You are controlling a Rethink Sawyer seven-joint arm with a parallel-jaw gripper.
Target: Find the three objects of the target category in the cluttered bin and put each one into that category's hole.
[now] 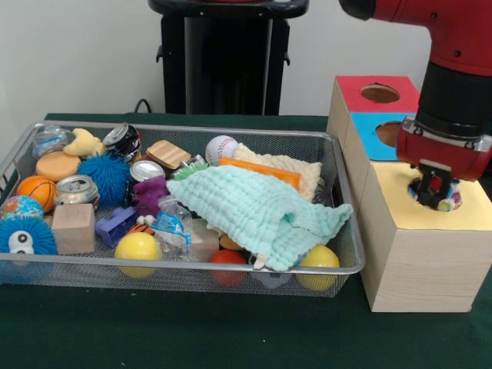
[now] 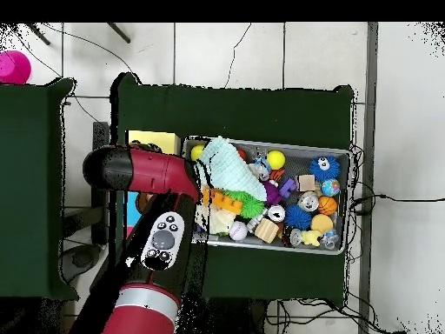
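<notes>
Over the yellow box's hole, your gripper is hanging; its grip I cannot tell; the bin is standing upright, well apart.

A: Can you read any writing in the cluttered bin?

B: No. The crushed water bottle at about 7 o'clock in the tray, seen from the front, carries a blue label, but no letters on it can be made out.

A: What about the cans?

B: The silver can at 9 o'clock shows its top and part of its side. The dark can at 11 o'clock has markings too blurred to read.

A: And the boxes?

B: The yellow top around the hole is plain, with no number or sign. The overhead view shows no legible text either.
</notes>
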